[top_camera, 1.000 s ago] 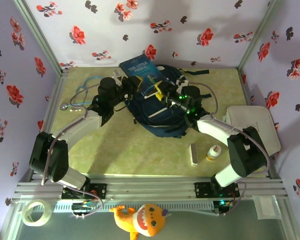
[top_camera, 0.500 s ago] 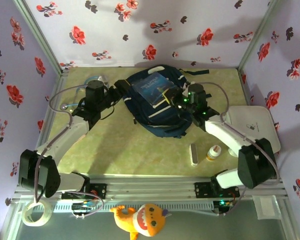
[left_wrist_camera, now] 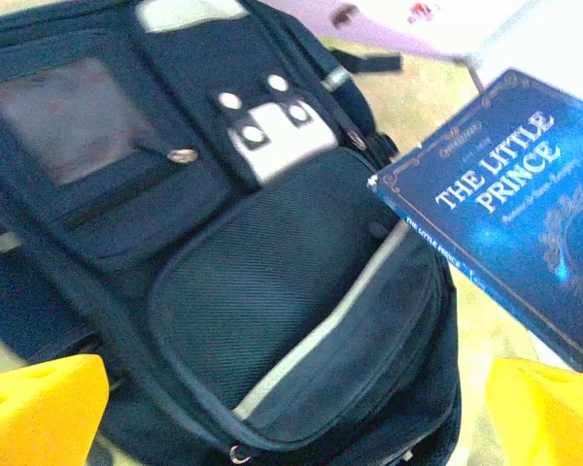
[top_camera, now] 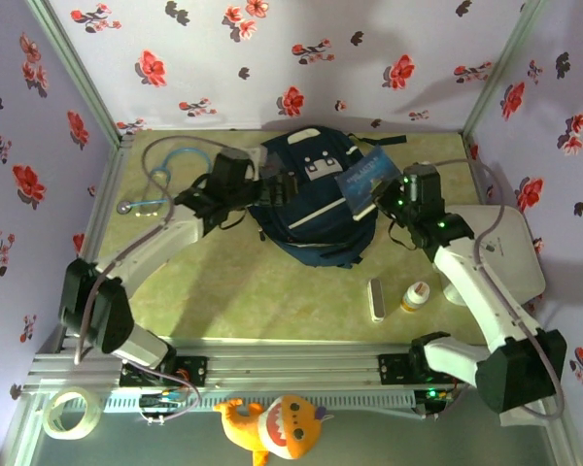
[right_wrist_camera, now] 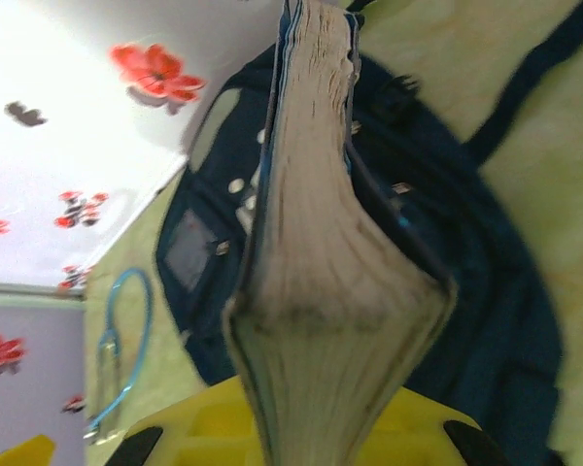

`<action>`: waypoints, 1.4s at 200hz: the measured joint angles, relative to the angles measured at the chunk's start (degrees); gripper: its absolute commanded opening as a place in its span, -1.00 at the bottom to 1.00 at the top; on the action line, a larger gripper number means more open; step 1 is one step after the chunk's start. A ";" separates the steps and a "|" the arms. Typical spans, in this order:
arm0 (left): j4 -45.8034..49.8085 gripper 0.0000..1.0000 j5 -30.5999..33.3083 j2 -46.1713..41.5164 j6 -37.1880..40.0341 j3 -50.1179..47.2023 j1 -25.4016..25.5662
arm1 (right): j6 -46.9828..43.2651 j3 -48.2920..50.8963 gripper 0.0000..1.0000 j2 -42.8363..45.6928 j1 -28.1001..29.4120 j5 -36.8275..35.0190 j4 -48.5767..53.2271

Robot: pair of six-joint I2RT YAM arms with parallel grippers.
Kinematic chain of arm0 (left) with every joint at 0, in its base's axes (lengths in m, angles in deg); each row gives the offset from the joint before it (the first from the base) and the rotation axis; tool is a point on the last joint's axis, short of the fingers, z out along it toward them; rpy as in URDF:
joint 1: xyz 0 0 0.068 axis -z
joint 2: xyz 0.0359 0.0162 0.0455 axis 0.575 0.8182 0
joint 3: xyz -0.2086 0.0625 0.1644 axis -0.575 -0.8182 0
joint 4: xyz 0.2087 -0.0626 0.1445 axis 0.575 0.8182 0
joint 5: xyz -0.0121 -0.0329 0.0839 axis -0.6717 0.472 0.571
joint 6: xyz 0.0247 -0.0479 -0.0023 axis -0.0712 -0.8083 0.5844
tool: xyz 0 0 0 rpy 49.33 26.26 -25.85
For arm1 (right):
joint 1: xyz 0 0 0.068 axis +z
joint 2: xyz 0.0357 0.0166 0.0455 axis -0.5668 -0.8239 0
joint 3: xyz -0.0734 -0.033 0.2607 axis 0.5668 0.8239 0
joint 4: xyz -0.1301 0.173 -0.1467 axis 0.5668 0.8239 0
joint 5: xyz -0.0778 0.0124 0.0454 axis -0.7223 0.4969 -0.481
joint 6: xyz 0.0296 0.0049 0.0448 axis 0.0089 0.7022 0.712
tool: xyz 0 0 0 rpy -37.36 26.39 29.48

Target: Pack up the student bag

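Navy fabric bag [top_camera: 311, 218], lying on its back at the middle rear of the table [top_camera: 272, 291], front panel up, straps [top_camera: 384, 141] trailing toward the far wall. It is judged soft and limp: it will sag and fold rather than hold a mouth open. The firm places to take hold are therefore the zip-edged rim of an opening or a strap; the broad panels would only bunch.

Left gripper [top_camera: 270, 186] hangs at the bag's left flank, jaws spread wide and nothing between them. In the wrist view its yellow fingertips [left_wrist_camera: 39, 408] frame the front pocket [left_wrist_camera: 301, 320].

Right gripper [top_camera: 383, 192] is clamped on a blue book [top_camera: 361, 178], "The Little Prince", held tilted over the bag's right edge. The right wrist view shows the page block [right_wrist_camera: 321, 252] pinched between the yellow pads. The book is judged stiff and fairly light, with covers smooth enough to slip in a shallow grip.

Containers: the pocket gapes along its pale-trimmed lip, and no contents show inside. Whether the main compartment is open, or holds anything, cannot be told. White case [top_camera: 500, 248] at the right edge is shut. Small capped bottle [top_camera: 415, 296] stands on the table in front of the case, contents unseen.
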 measured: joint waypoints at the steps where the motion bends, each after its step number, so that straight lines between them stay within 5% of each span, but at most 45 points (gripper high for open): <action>1: 0.28 0.99 0.11 0.44 0.50 0.44 0.35 | -0.11 0.00 -1.00 0.17 -0.09 -0.33 0.31; 63: 8.61 0.99 5.09 16.98 15.13 14.56 12.11 | -1.60 0.96 -0.95 5.64 -3.19 -7.02 7.30; 94: 13.31 0.70 5.90 26.47 20.48 24.46 15.04 | -1.14 2.67 -0.97 7.30 -3.78 -8.26 7.80; 176: 27.69 0.08 10.56 42.47 28.26 44.06 15.69 | 1.09 5.09 -1.00 8.55 -4.11 -8.74 9.05; 280: 34.07 -0.21 13.33 48.30 27.54 51.47 15.89 | 3.82 6.71 -1.00 8.74 -4.31 -8.22 8.96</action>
